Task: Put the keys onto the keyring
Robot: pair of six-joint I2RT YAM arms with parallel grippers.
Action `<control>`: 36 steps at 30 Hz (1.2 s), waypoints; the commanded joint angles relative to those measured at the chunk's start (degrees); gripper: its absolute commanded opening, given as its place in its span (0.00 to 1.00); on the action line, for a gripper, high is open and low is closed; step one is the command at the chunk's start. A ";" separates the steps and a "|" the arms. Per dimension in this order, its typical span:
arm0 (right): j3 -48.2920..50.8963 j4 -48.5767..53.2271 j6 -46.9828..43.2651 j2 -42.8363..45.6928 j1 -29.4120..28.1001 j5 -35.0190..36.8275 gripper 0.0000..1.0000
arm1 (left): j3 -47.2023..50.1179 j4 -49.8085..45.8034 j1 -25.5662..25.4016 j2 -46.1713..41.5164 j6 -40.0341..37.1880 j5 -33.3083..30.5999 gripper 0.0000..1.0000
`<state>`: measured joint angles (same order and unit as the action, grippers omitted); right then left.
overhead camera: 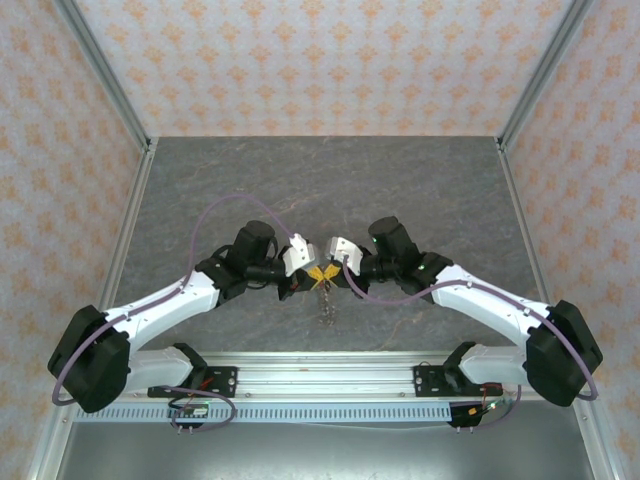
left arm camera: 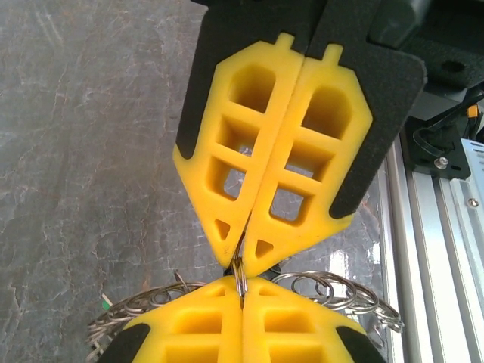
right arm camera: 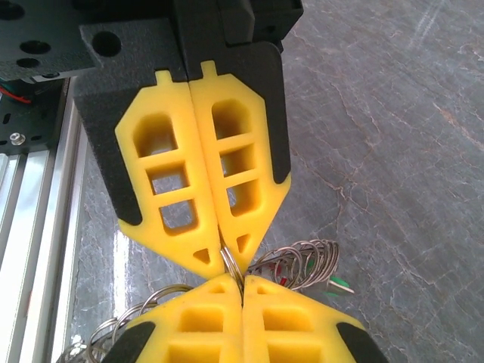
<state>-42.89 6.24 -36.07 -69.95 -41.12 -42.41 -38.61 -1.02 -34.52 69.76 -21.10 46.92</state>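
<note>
Left gripper: fingers clenched, tips pinching a thin loop of the keyring. It sits mid-table, nose to nose with the other gripper.

Middle: I see the keyring held between both sets of tips, its coils fanning out behind them. In the top view a strand trails nearward. A green key and a red key sit among the coils.

Right gripper: fingers clamped on the same loop.
</note>
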 commanded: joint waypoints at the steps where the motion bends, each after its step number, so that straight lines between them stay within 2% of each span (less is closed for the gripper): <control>1: 1.65 -6.89 1.52 1.84 -0.27 2.53 0.01 | 0.73 1.13 -0.76 -1.57 0.94 -1.40 0.00; 7: 6.08 -11.11 4.60 3.15 -0.23 1.94 0.09 | 4.42 9.98 -0.81 -4.80 6.07 0.09 0.00; 14: 8.24 -14.61 6.11 2.41 0.33 0.65 0.13 | 4.17 10.90 -0.80 -4.63 6.59 3.68 0.00; 22: 9.76 -18.37 7.68 0.14 2.64 -3.52 0.16 | 4.77 12.71 -0.81 -5.24 7.75 4.36 0.00; 23: 9.85 -18.86 8.03 -0.23 2.93 -4.20 0.15 | 4.93 13.27 -0.75 -5.25 7.99 4.50 0.00; 27: 9.77 -20.82 9.37 -0.80 3.23 -6.71 0.01 | 4.65 12.87 -0.81 -4.99 7.94 3.67 0.00; 29: 9.22 -20.00 9.32 -0.45 3.24 -6.65 0.00 | 4.42 11.19 -0.80 -5.11 6.95 2.22 0.02; 32: 7.83 -17.14 8.29 0.38 3.09 -5.75 0.00 | 3.86 7.43 -0.81 -5.29 4.80 -0.65 0.13; 36: 5.43 -11.40 4.94 1.40 2.04 -3.77 0.00 | 3.17 3.21 -0.81 -4.90 2.37 -4.75 0.16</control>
<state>-34.65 -8.19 -28.53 -70.02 -38.63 -48.21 -33.71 5.30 -34.89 65.98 -15.90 44.49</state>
